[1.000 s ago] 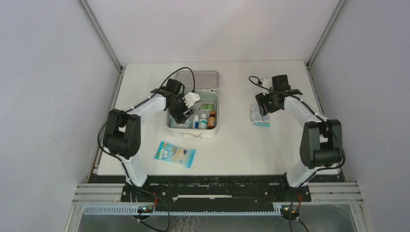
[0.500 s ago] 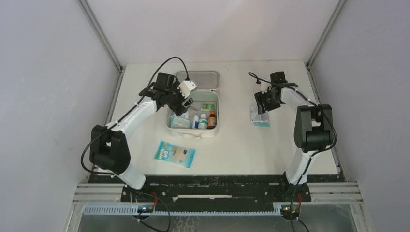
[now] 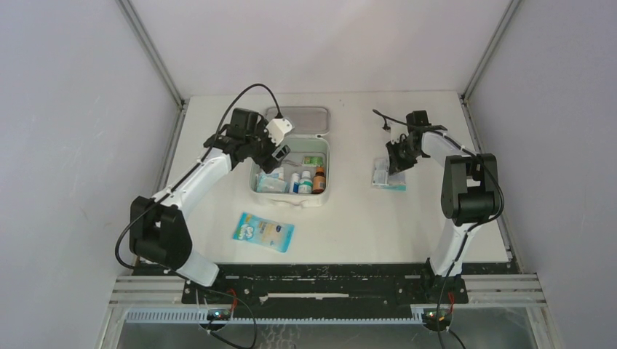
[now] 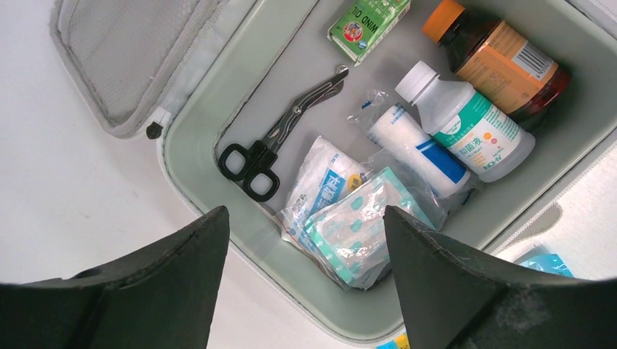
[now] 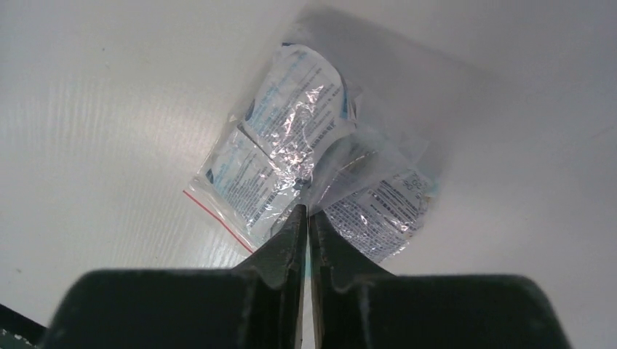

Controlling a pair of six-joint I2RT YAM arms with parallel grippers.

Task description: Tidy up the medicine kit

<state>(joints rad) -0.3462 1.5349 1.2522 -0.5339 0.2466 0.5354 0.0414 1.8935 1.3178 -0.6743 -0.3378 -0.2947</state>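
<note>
L gripper [image 3: 276,155] pulled up out of kit [image 3: 291,196] toward its far-left corner; R gripper [image 3: 393,164] dropped onto bag [image 3: 385,177], pinching it; bag nudged left.

Kit [image 3: 289,199] white w/ grey mesh (btl [image 4: 502,62] amber).

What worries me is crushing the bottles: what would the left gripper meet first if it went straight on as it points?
Probably the clear bag of plaster packets inside the medicine kit, which lies right ahead of the open left gripper. The white bottle sits off to one side. Depth is unclear.
</note>
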